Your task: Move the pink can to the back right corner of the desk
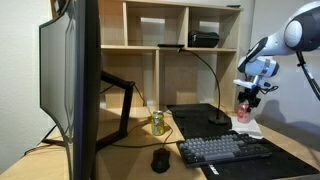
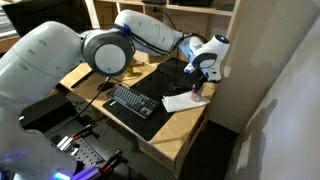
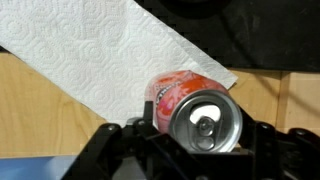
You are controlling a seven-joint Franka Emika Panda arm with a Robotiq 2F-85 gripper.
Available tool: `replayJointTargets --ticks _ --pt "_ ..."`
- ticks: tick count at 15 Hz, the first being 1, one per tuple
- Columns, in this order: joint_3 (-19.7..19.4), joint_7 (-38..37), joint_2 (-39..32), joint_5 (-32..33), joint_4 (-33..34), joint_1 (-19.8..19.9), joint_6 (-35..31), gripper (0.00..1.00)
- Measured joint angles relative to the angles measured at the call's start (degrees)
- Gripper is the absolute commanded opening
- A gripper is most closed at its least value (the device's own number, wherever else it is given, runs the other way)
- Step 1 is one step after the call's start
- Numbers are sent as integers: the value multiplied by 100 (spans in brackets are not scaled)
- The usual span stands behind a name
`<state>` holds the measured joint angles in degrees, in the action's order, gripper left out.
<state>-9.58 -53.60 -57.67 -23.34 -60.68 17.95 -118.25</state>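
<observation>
The pink can (image 3: 183, 95) with its silvery top sits between my gripper's (image 3: 200, 133) two dark fingers, which are closing on its sides. It is over a white paper towel (image 3: 110, 50) on the light-wood desk (image 3: 35, 110). In both exterior views the gripper (image 1: 248, 92) (image 2: 203, 74) points down and is around the can (image 1: 244, 107) (image 2: 197, 92) at the towel (image 1: 247, 127) (image 2: 180, 102), near one end of the desk (image 1: 293, 148) (image 2: 190, 128). I cannot tell whether the can touches the towel.
A yellow-green can (image 1: 157, 122) stands mid-desk. A dark keyboard (image 1: 225, 150) (image 2: 132, 101) lies on a black mat, with a mouse (image 1: 160, 160) beside it. A big monitor (image 1: 70, 80), a black lamp base (image 1: 216, 119) and a cubby shelf unit (image 1: 170, 40) are behind.
</observation>
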Motion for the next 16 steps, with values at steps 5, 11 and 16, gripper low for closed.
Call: replayJointTargets --ticks 5,11,16 --pt "61 0 0 -11 185 127 185 42" --pt "57 1158 642 -10 -97 225 174 42" --pt "36 2930 1719 68 -1360 403 730 42"
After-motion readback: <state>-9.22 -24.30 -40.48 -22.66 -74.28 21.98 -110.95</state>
